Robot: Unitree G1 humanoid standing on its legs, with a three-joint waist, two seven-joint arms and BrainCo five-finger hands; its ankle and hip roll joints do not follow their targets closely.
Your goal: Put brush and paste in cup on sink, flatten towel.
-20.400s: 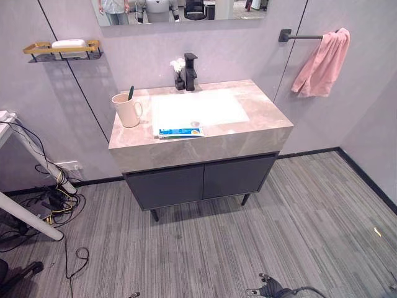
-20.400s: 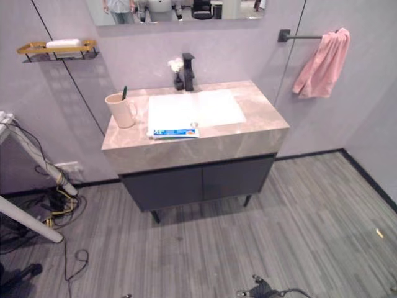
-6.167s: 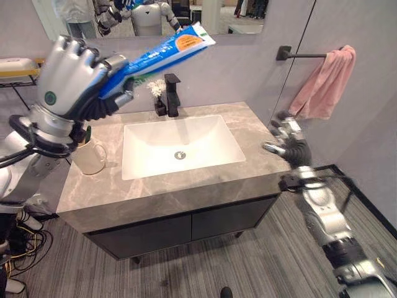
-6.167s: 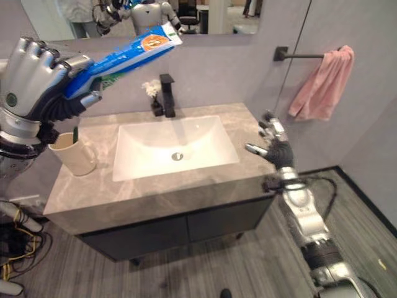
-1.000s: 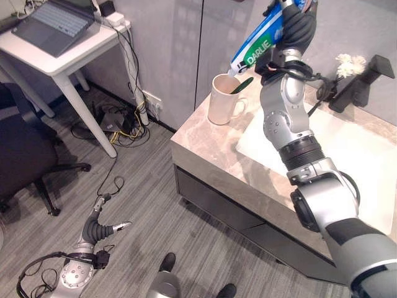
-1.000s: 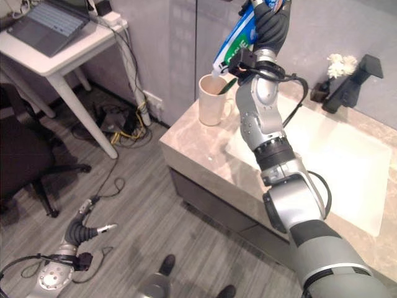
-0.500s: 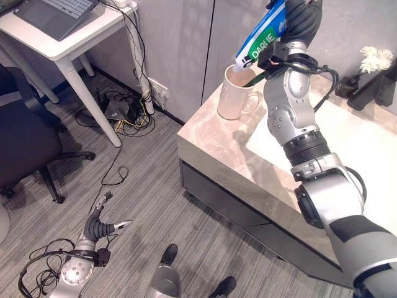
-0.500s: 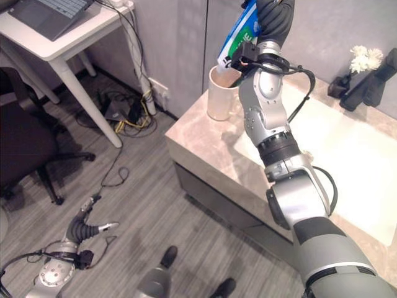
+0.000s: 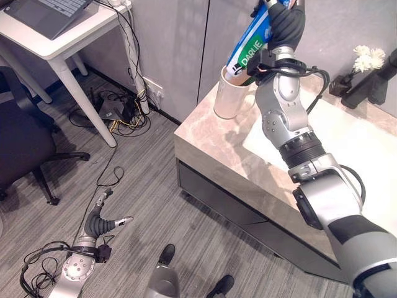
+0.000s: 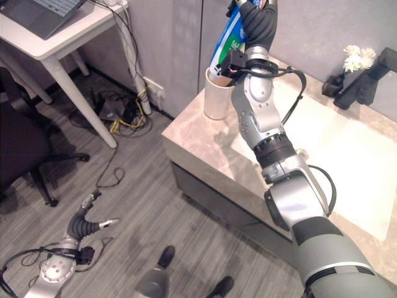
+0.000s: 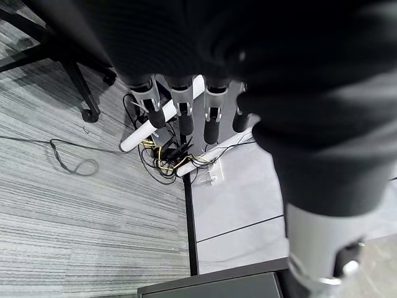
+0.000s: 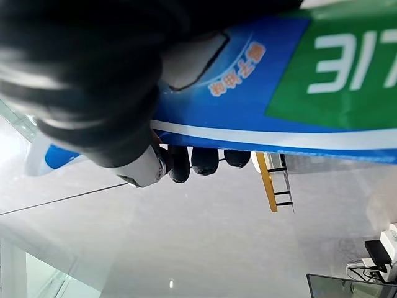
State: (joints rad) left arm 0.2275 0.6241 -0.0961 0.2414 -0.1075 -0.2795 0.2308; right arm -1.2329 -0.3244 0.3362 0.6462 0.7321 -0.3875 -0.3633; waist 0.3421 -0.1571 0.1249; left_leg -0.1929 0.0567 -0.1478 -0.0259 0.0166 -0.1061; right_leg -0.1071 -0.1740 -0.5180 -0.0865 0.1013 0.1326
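Toothpaste tube (image 9: 254, 45) is lower than half a sec ago: its bottom end now sits at the mouth of the cream mug (image 9: 229, 102), where before it hung just above the rim. Right hand (image 9: 286, 25) has fingers curled tight round the tube's upper part, tube standing steeply w/ slight lean. Mug stands at the corner of the marble vanity top (image 9: 214, 146), beside the white basin (image 10: 347, 158). Toothbrush can't be made out now, hidden behind tube. Left hand (image 9: 99, 225) hangs low over the grey floor (image 9: 155, 198), fingers loosely straight, holding nothing. Meaning: paste approx one release from done, prob; towel step not begun.
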